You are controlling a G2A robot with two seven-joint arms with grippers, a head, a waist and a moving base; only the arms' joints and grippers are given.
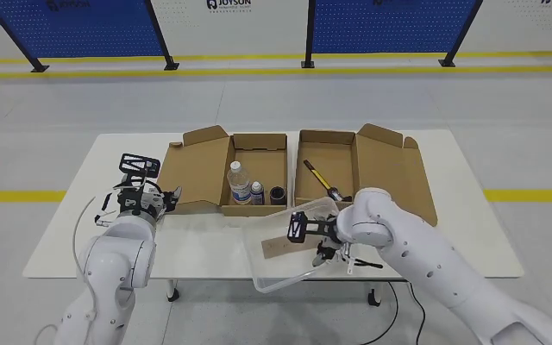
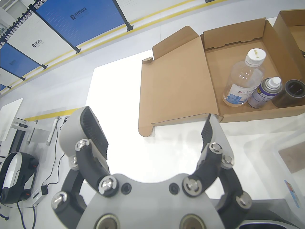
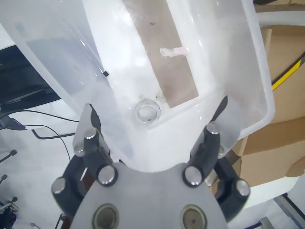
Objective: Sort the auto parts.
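White table (image 1: 198,241), blue panels (image 1: 86,26) behind | left tool (image 2: 147,120) spread, empty | right tool (image 3: 157,106) spread at clear bin (image 3: 238,48)

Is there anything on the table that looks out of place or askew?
Yes. The clear plastic bin lies askew to the table, and its near corner sticks out past the front edge. A metal ring rests in one corner of the bin, close to the open right gripper.

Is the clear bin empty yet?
Not empty: a metal ring and a small pale piece lie inside the clear bin.
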